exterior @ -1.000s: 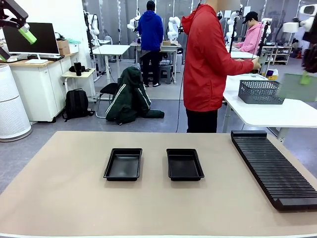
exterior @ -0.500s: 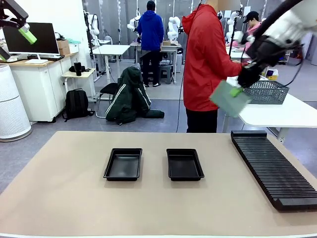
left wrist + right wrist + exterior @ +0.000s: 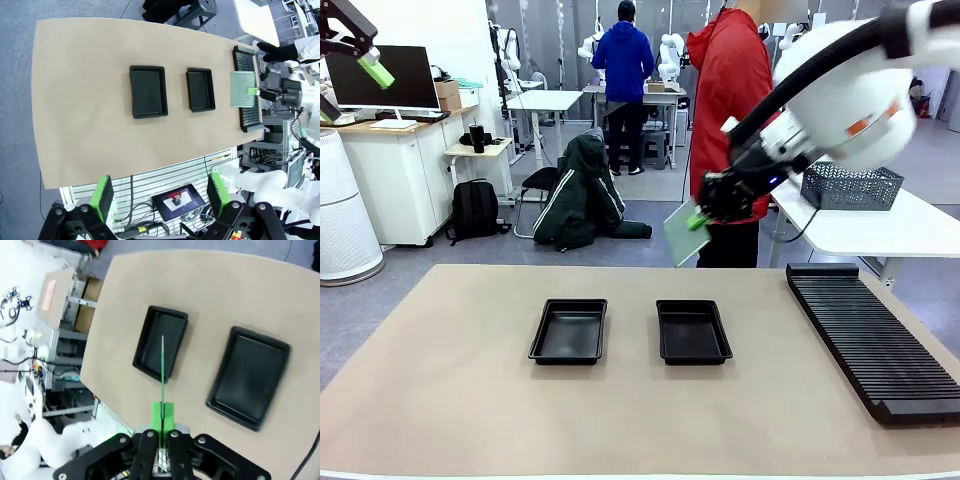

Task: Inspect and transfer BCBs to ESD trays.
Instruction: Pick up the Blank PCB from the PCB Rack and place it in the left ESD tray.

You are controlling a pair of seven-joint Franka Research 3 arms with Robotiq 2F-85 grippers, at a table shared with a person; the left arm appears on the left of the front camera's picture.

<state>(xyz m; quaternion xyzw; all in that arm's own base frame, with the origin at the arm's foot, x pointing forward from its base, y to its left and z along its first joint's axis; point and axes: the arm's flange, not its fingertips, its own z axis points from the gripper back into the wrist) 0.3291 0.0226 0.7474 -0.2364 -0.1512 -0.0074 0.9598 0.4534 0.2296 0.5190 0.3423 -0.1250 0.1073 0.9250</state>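
Right end effector (image 3: 697, 221) pinching thin pale-green BCB (image 3: 678, 236), possibly striped, glossy black trays (image 3: 567, 359)

Two black ESD trays (image 3: 568, 331) (image 3: 693, 331) lie on the table (image 3: 450, 400), one at 9 o'clock of the other. One pale-green BCB (image 3: 678, 238) hangs toward 12 o'clock. One slotted rack (image 3: 872, 345) lies at 3 o'clock, and one wire mesh basket (image 3: 850, 186) sits at 1 o'clock. Two people (image 3: 730, 110) (image 3: 624, 60) stand beyond.

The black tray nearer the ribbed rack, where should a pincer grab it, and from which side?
Probably a long-side rim of the tray, from straight above, one finger inside, one outside. It lies flat on the table, shallow and empty, so the raised rim is all that offers a hold.
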